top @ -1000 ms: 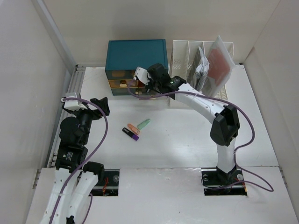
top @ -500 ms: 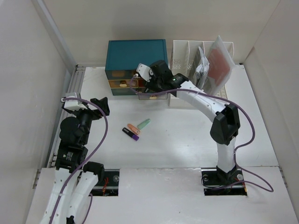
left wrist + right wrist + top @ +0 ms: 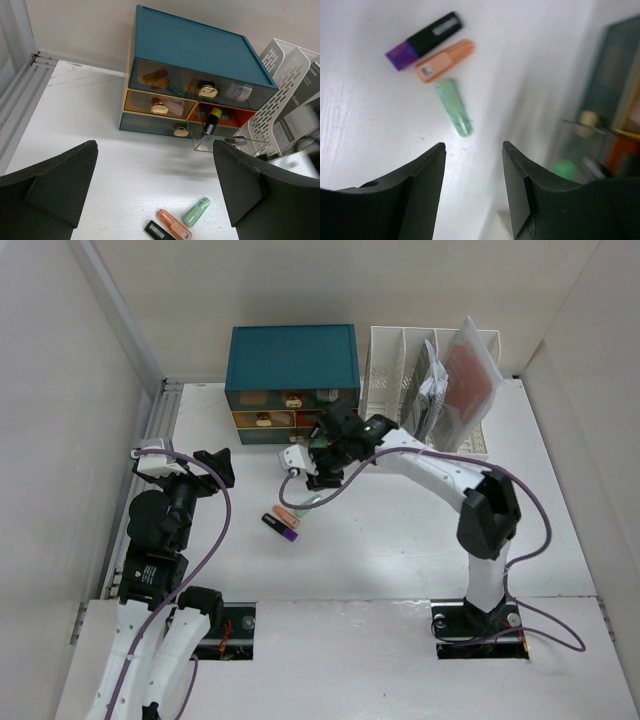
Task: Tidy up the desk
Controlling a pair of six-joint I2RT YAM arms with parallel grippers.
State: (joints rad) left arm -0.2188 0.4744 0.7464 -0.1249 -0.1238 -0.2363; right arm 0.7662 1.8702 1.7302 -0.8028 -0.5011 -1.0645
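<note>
Spreading across the top view, the large flat white matte desk [image 3: 400,540] carries one teal box-shaped drawer cabinet [image 3: 292,360] at 12 o'clock and one white slotted plastic file rack [image 3: 395,355] at 1 o'clock. Near the centre lies a cluster of three short highlighter pens [image 3: 285,520]. The right gripper [image 3: 318,480] hangs at 1 o'clock of them, in front of the cabinet. The left gripper [image 3: 215,468] sits at 9 o'clock, well apart from the pens.

From the left wrist, two black fingers [image 3: 50,185] stand wide apart, holding nothing. At 12 o'clock the cabinet has one clear drawer [image 3: 220,142] pulled out, with one yellow-capped black pen [image 3: 212,121] leaning inside. At 6 o'clock lie one mint-green highlighter [image 3: 195,212], one orange highlighter [image 3: 173,224] and one black-and-purple highlighter [image 3: 160,231].

From the right wrist, two fingers [image 3: 425,180] are spread, empty, above bare desk. The green highlighter lies at 12 o'clock of the gap, and the orange and black-and-purple ones lie side by side at 11 o'clock. The cabinet is a blur at 3 o'clock.
</note>
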